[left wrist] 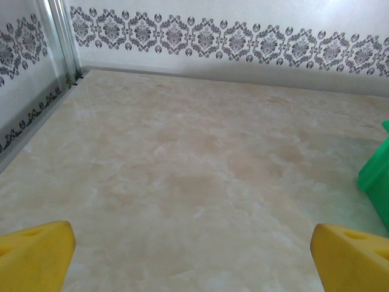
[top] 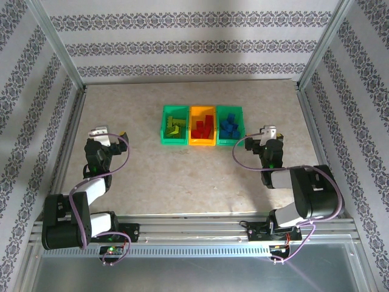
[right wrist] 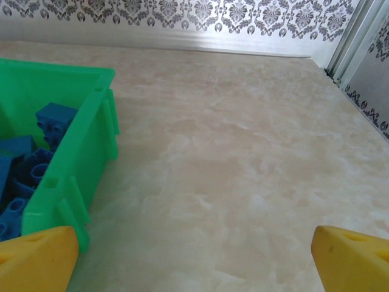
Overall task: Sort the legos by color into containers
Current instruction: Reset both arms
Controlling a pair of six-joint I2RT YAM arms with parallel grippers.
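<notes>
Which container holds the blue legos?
The right-end green container, beside the right gripper; the orange container holds red legos, the left green container yellow-green.

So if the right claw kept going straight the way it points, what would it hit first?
Probably nothing soon: ahead of the right gripper lies bare table up to the back wall. Its left finger would pass close by the green bin, perhaps clipping it.
</notes>
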